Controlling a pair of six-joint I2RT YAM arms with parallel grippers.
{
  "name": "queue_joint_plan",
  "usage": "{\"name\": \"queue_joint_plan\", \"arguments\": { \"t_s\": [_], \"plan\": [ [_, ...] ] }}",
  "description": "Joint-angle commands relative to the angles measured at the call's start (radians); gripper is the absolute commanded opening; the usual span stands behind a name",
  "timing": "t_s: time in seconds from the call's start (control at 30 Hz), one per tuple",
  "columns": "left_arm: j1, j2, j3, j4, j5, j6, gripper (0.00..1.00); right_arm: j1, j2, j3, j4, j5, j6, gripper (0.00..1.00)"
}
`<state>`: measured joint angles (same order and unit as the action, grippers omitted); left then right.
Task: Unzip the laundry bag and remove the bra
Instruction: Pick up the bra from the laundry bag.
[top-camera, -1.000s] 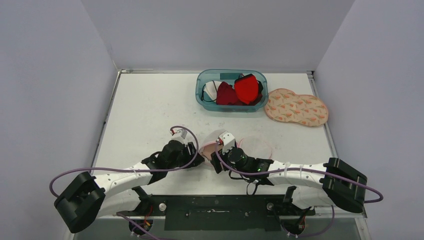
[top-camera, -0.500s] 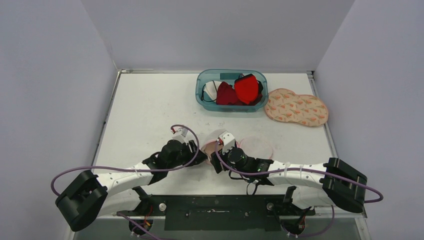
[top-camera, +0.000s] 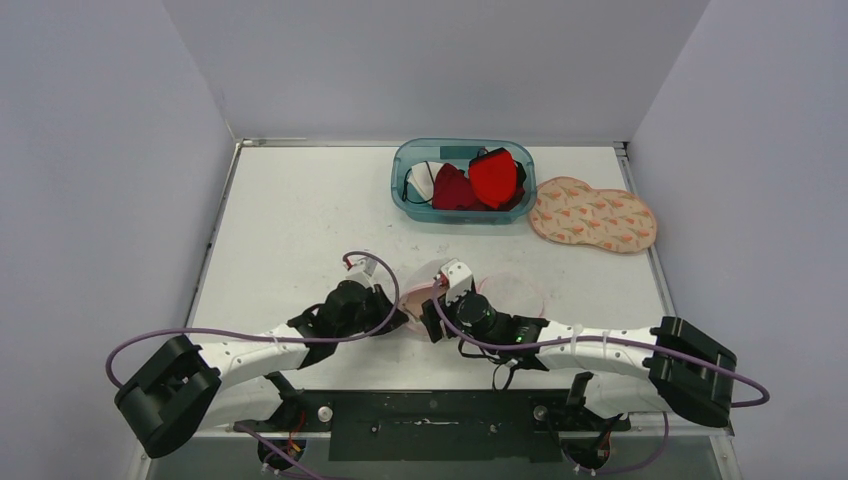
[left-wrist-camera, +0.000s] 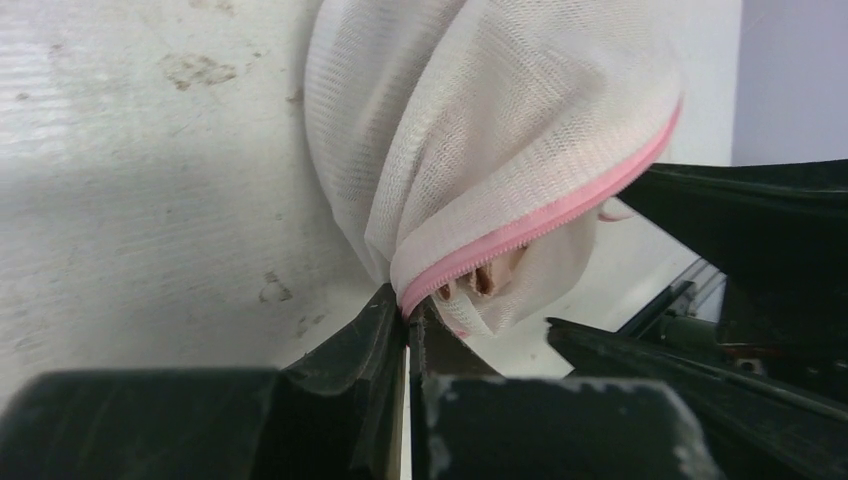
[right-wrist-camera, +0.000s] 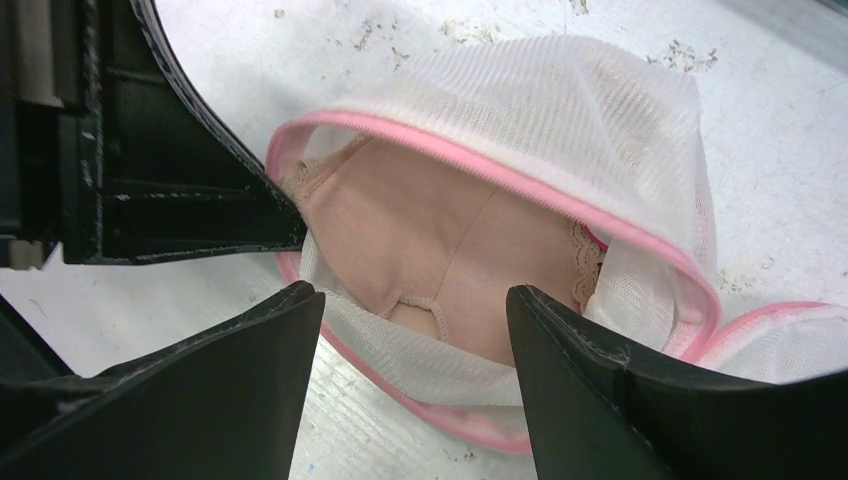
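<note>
The white table (top-camera: 300, 220) is the biggest thing here. At 12 o'clock on it sits a blue-green tub (top-camera: 400, 195) with red clothes (top-camera: 480, 180) inside. Just beside the tub, at about 2 o'clock, lies a flat pad (top-camera: 592, 214) with little orange shapes on it.

The laundry bag (left-wrist-camera: 480, 130) is down at 6 o'clock on the table, close to my two arms and right between my claws. It is white net with a pink zipper edge (left-wrist-camera: 560, 215). Its mouth is open, and I can see the bra (right-wrist-camera: 430, 230) inside. The bra is a soft peach color with a bit of lace at its 3 o'clock side.

My right claw (right-wrist-camera: 412, 300) is spread wide and holds nothing. It sits at the bag's mouth, with one finger at 9 o'clock of the bra and one at 3 o'clock.

My left claw (left-wrist-camera: 408, 320) is pinched tight on the bag, right where the pink edge ends. The net bunches up from there toward 12 o'clock.
</note>
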<state>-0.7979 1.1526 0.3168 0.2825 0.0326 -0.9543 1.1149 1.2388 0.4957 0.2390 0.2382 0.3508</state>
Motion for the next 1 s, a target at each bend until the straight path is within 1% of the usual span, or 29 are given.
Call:
{"name": "queue_joint_plan", "arguments": {
  "t_s": [0.0, 0.17, 0.43, 0.53, 0.6, 0.7, 0.77, 0.8, 0.9, 0.97],
  "plan": [
    [-0.004, -0.036, 0.028, -0.100, -0.061, 0.048, 0.00, 0.008, 0.023, 0.074, 0.073, 0.026, -0.005, 0.68],
    [-0.004, -0.070, 0.023, -0.153, -0.082, 0.070, 0.00, 0.010, 0.121, 0.132, 0.108, -0.021, -0.012, 0.68],
    [-0.004, -0.069, 0.012, -0.143, -0.076, 0.075, 0.00, 0.012, 0.263, 0.215, 0.121, -0.070, -0.025, 0.67],
    [-0.004, -0.067, 0.008, -0.135, -0.073, 0.074, 0.00, 0.019, 0.302, 0.235, 0.105, -0.054, -0.027, 0.65],
    [-0.004, -0.066, 0.001, -0.125, -0.071, 0.074, 0.00, 0.020, 0.321, 0.245, 0.097, -0.016, -0.022, 0.58],
    [-0.003, -0.067, -0.003, -0.126, -0.070, 0.072, 0.00, 0.020, 0.328, 0.250, 0.080, 0.049, -0.010, 0.42],
    [-0.003, -0.071, -0.005, -0.135, -0.076, 0.074, 0.00, 0.020, 0.312, 0.242, 0.072, 0.095, -0.006, 0.30],
    [-0.002, -0.076, -0.005, -0.141, -0.081, 0.078, 0.00, 0.020, 0.292, 0.236, 0.066, 0.118, -0.004, 0.26],
    [-0.002, -0.085, -0.009, -0.156, -0.094, 0.084, 0.00, 0.018, 0.242, 0.213, 0.043, 0.182, -0.006, 0.14],
    [-0.001, -0.089, -0.013, -0.160, -0.097, 0.085, 0.00, 0.014, 0.206, 0.198, 0.026, 0.205, -0.009, 0.11]
  ]
}}
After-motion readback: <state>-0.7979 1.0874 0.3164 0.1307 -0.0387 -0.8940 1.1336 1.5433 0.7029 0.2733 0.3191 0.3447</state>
